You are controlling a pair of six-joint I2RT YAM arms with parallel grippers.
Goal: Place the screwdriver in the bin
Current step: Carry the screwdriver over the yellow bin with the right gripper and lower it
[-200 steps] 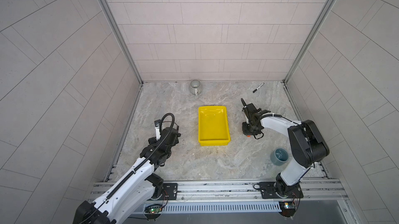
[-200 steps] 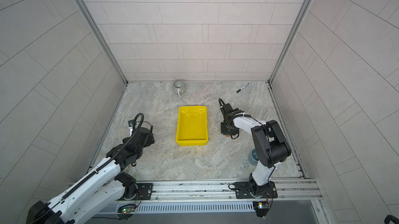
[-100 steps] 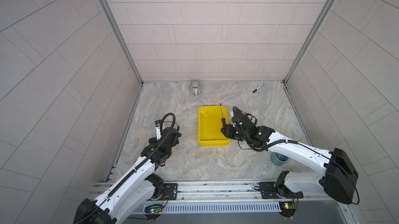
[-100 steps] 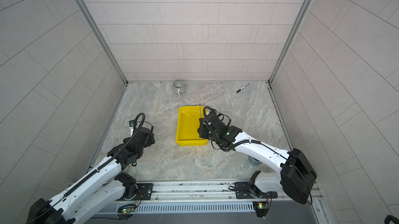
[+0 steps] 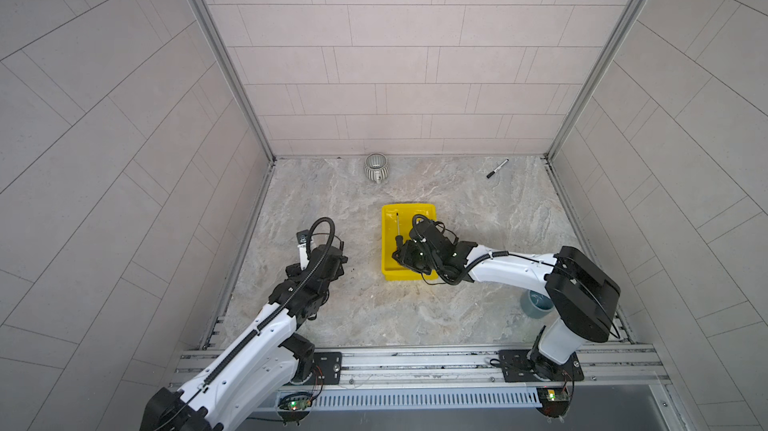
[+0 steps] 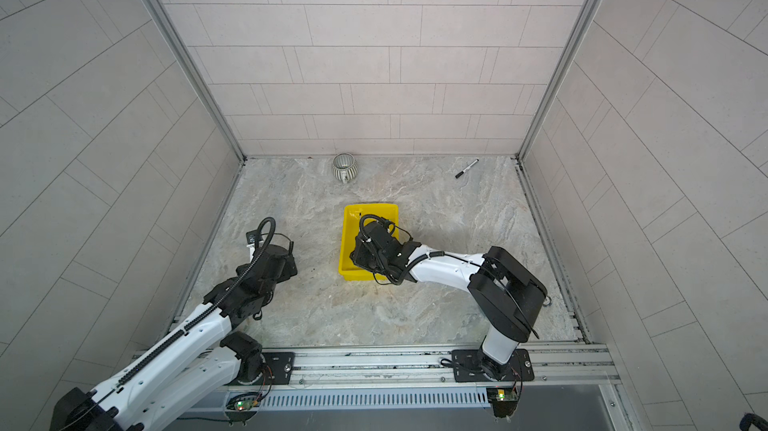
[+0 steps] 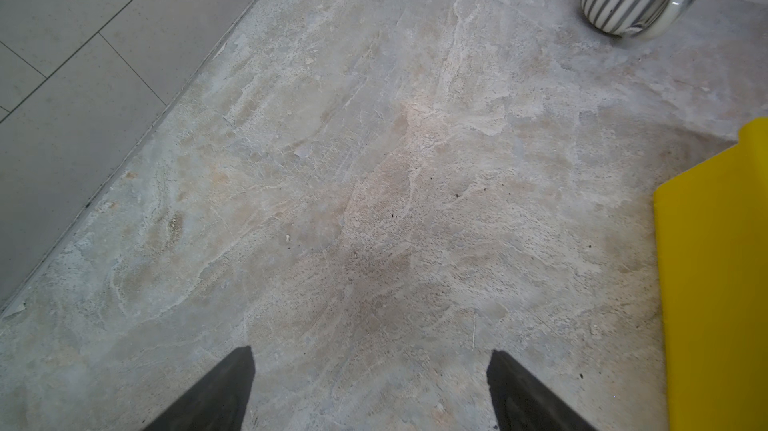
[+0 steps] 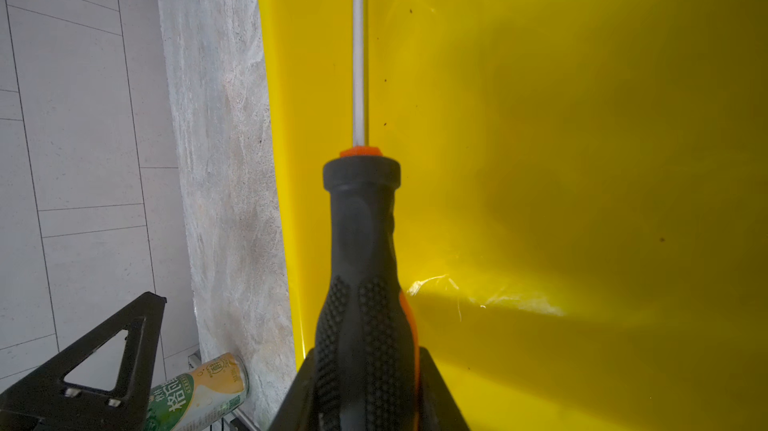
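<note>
The right pincer [image 8: 365,391] is clenched on the black handle of the screwdriver [image 8: 360,237]; in a top view the screwdriver is over the bin [image 5: 385,250], close to its 9 o'clock wall; the thin shaft points from the pincer to 12 o'clock, along the bin's long way, so I think it fits; I cannot tell if it touches the floor; more room lies at 3 o'clock; the left pincer [image 7: 372,385], spread and holding nothing, waits farther off at the bin's 9 o'clock.
</note>
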